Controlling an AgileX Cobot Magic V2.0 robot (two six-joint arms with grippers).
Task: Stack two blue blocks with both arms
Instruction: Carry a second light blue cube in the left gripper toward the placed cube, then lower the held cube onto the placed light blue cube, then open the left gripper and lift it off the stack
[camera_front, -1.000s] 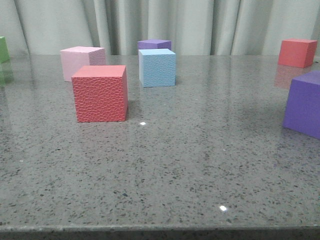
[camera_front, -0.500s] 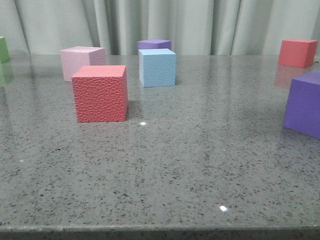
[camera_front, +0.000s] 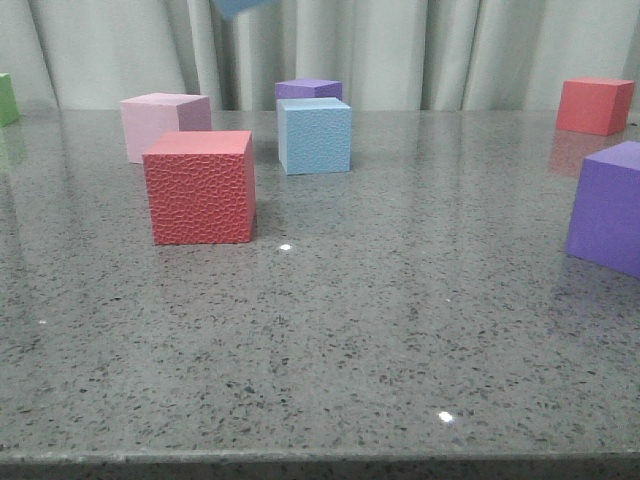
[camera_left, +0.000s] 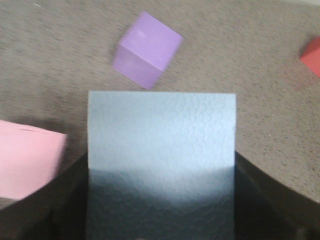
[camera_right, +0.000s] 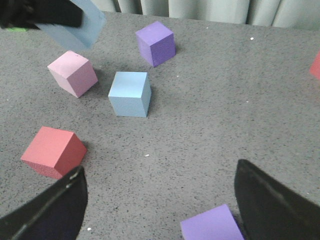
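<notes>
Blue blocks, pale pebbled cubes, one (camera_front: 314, 135) tabled, one (camera_left: 161, 150) held aloft

One blue block (camera_front: 315, 136) sits upright on the grey table, resting flat (pale sky-blue, pebbled faces) just in front of a purple cube. The other blue block (camera_left: 161, 145) hangs tilted in the air above it, clamped between dark fingers.
</notes>
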